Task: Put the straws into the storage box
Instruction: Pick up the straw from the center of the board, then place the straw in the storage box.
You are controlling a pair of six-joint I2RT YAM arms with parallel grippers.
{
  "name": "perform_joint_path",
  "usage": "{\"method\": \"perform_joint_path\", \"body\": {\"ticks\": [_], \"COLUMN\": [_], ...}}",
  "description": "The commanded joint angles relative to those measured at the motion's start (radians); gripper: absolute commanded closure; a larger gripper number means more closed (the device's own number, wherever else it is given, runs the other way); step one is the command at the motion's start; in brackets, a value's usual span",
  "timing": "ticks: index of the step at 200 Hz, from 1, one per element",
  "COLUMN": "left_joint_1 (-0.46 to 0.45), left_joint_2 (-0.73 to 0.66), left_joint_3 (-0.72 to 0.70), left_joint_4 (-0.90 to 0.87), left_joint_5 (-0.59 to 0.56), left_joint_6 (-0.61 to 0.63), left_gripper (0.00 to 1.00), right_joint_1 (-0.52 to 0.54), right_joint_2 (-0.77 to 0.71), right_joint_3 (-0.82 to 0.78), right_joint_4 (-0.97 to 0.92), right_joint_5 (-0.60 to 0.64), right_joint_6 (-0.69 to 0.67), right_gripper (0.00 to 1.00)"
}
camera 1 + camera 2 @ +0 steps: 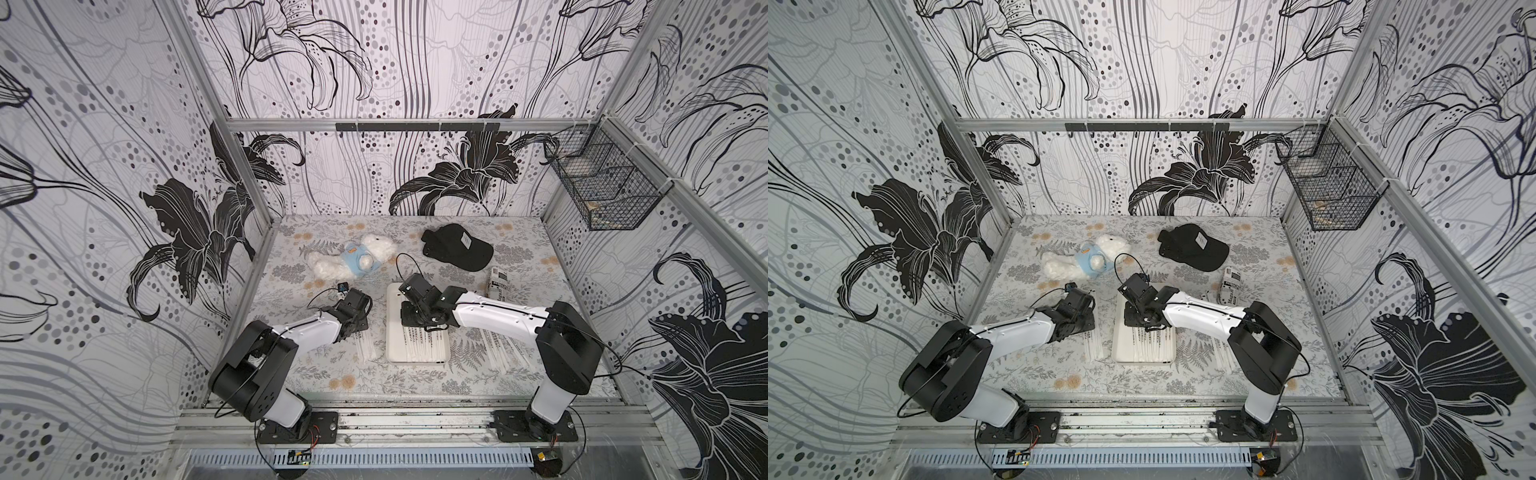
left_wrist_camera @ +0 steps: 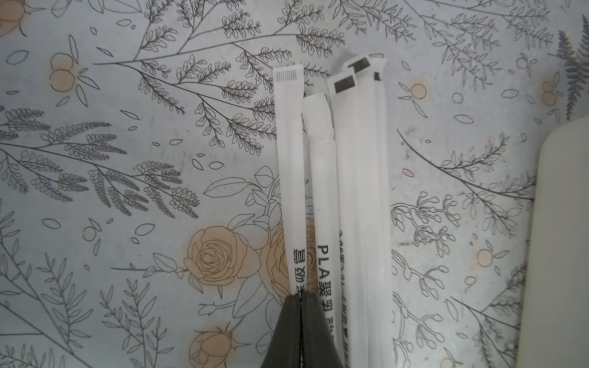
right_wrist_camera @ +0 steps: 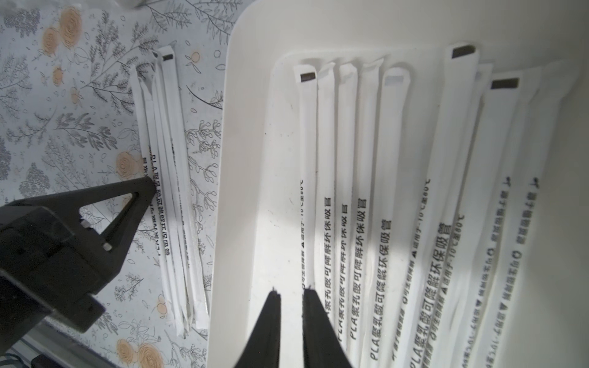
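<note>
Left claw (image 2: pixel 301 294): clenched. You have its tips pinched shut on one of a small bunch of long thin white paper-wrapped straws (image 2: pixel 350 191) with black print. The bunch lies flat on the grey floral-patterned table (image 2: pixel 127 191), just beside the shallow white rectangular storage box (image 2: pixel 561 223), on the left arm's side. The pinched straw is the one farthest from the box and runs straight into the seam between the fingers. The others lie loose alongside, touching one another.

Right claw (image 3: pixel 291 291): released, a narrow gap, nothing between the tips. You have it low over the box floor, one tip right next to the end straw of the row inside.

Box contents: a row of straws side by side, lengthwise, ends against one short wall.

Third lot: more straws fanned on the table on the right arm's side (image 1: pixel 498 353), partly under that arm.

Farther back, well apart:
- white plush bear in a blue top (image 1: pixel 353 259)
- black cap (image 1: pixel 457 247)
- short white printed packet (image 1: pixel 497 284)

Black wire mesh basket (image 1: pixel 602 187) hangs on the side wall.
</note>
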State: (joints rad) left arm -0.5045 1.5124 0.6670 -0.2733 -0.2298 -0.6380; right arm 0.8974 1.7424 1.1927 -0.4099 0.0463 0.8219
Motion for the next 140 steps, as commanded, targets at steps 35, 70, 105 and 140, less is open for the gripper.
{"method": "perform_joint_path", "body": {"ticks": [35, 70, 105, 140], "left_joint_1": [-0.02, -0.183, -0.298, -0.304], "left_joint_2": [-0.168, -0.23, -0.093, 0.058], "left_joint_3": [0.129, 0.255, 0.25, 0.27], "left_joint_4": [-0.239, -0.178, 0.007, 0.053], "left_joint_5": [-0.13, -0.083, 0.061, 0.032], "left_joint_6": [0.018, 0.078, -0.003, -0.032], "left_gripper": [0.99, 0.99, 1.0, 1.0], "right_joint_1": [-0.023, -0.082, -0.162, -0.187], "right_joint_2": [-0.062, -0.149, -0.23, -0.265], "right_joint_3": [-0.027, -0.069, -0.114, -0.136], "right_joint_4": [0.007, 0.007, -0.014, -0.023], "right_joint_5": [0.017, 0.022, 0.052, 0.057], "right_joint_6": [-0.029, -0.045, -0.069, -0.077], "right_gripper": [0.83, 0.83, 0.83, 0.83]}}
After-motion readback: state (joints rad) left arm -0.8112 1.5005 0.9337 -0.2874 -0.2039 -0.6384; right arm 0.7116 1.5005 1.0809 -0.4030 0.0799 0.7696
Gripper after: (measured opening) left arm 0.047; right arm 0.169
